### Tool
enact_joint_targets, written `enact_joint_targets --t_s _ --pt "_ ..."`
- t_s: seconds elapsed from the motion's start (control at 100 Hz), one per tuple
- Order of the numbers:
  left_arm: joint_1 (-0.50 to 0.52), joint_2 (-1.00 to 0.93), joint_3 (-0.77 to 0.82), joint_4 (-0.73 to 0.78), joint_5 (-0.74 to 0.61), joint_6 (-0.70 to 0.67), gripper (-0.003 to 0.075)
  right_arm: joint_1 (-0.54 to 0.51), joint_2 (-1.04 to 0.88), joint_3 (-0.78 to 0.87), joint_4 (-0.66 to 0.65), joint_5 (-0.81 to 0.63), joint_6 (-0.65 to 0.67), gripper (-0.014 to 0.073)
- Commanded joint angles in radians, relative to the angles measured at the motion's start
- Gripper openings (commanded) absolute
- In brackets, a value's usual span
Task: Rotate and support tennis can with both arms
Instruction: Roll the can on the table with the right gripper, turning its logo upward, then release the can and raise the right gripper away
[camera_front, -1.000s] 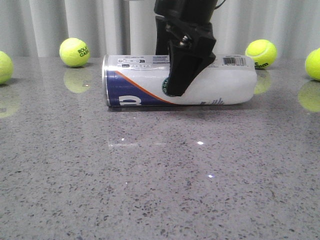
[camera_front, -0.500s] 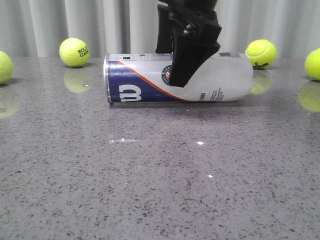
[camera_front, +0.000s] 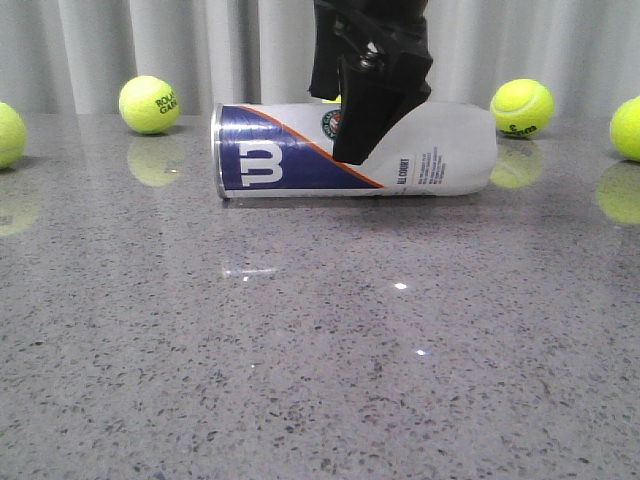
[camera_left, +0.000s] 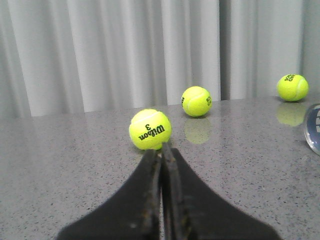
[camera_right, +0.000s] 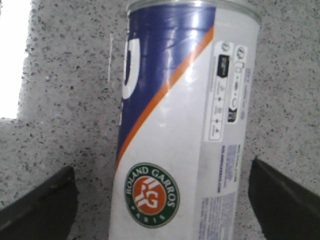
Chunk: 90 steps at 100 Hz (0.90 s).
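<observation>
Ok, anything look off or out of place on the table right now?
Nothing damaged or spilled. The tennis can lies on its side on the table, right claw open astride it with gaps either side. The left claw is shut, pointing at a loose tennis ball, away from the can.

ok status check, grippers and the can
Right gripper open, straddling the tennis can, fingers clear of it. Left gripper shut, empty, off near a tennis ball. Can lying on its side, nothing blocking.
</observation>
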Motion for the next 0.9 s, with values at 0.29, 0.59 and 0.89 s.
enact_joint_targets --t_s 0.29,0.59,0.89 --pt "0.004 -0.037 0.048 -0.001 -0.082 -0.010 -0.0021 -0.004 -0.061 -0.033 0.000 -0.043 -0.005 0.0657" --pt "0.004 -0.037 0.048 -0.001 -0.082 -0.010 -0.0021 -0.004 -0.124 -0.035 -0.050 -0.044 0.347 0.0657" --pt "0.004 -0.037 0.048 -0.001 -0.082 -0.010 -0.0021 -0.024 -0.286 -0.035 -0.227 -0.057 0.820 0.0655"
